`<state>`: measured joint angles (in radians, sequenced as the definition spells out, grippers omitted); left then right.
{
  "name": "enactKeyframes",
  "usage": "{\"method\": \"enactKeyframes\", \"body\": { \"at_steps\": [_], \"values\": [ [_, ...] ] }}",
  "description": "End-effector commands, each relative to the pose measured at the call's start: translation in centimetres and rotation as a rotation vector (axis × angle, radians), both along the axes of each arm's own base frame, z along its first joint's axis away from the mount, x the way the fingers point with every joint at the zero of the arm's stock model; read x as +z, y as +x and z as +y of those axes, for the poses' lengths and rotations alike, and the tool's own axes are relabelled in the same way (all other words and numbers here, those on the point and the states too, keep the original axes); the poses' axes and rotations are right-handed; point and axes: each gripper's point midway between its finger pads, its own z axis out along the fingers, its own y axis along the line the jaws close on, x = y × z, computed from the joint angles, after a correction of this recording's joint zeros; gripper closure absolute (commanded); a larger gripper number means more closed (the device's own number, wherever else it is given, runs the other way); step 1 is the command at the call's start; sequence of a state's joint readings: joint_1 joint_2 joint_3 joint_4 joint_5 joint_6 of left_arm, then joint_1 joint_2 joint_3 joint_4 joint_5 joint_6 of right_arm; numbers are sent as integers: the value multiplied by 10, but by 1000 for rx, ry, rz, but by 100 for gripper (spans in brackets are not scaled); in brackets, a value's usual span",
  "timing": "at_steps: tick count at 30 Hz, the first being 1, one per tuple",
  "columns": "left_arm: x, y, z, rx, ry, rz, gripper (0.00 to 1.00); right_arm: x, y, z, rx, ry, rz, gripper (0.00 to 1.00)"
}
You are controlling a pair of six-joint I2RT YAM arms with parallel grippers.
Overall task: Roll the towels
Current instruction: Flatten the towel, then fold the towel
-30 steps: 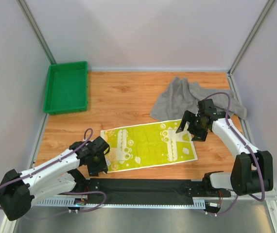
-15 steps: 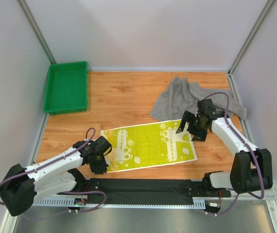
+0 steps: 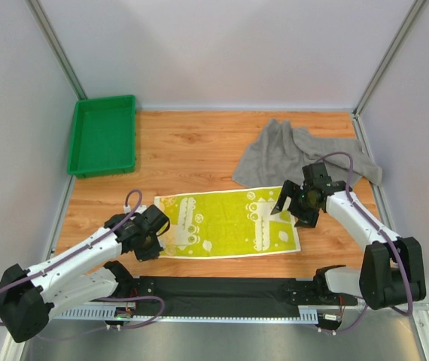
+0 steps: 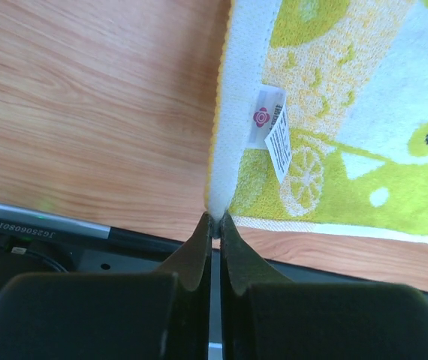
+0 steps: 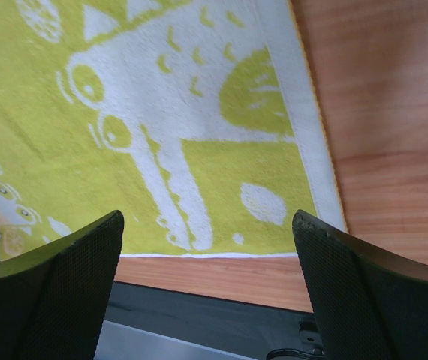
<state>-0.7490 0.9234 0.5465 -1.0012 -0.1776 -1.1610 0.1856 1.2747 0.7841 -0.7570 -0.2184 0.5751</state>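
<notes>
Wood-grain tabletop (image 3: 192,150) holds 2 towels + 1 green plastic tray (image 3: 103,135), far-L. Crumpled plain grey terry towel (image 3: 275,154) sits far-R; flat yellow-green printed towel (image 3: 229,222) front-centre. L gripper (image 4: 212,219) clenched on its near-L corner. R gripper (image 5: 206,217) spread wide above its R end, holding nothing. Both wrist cams show 1 white care label (image 4: 274,131).

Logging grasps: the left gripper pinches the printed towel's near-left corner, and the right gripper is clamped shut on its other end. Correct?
No: the right gripper is open, jaws wide apart over the other end of the printed towel, as the right wrist view shows. The left gripper does pinch the corner.
</notes>
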Motion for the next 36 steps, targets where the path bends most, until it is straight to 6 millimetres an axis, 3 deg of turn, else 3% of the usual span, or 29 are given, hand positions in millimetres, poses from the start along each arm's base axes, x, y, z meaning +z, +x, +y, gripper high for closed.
{"method": "enactKeyframes", "body": {
  "at_steps": [1, 7, 12, 19, 21, 28, 36],
  "values": [
    [14, 13, 10, 21, 20, -49, 98, -10, -13, 1, -94, 35, 6, 7],
    [16, 30, 11, 34, -12, -53, 100, -20, -41, -12, -174, 0, 23, 12],
    [18, 39, 15, 44, -19, -68, 100, -26, -63, -30, -235, -77, 23, 22],
    [13, 43, 13, 34, -34, -70, 100, -42, -82, -25, -236, -64, 81, 32],
    [12, 43, 14, 33, -32, -67, 100, -48, -85, -24, -230, -74, 101, 35],
    [10, 45, 13, 28, -35, -69, 100, -55, -87, -19, -211, -87, 127, 59],
    [10, 47, 13, 28, -37, -71, 100, -56, -88, -19, -202, -99, 137, 74]
  ]
}}
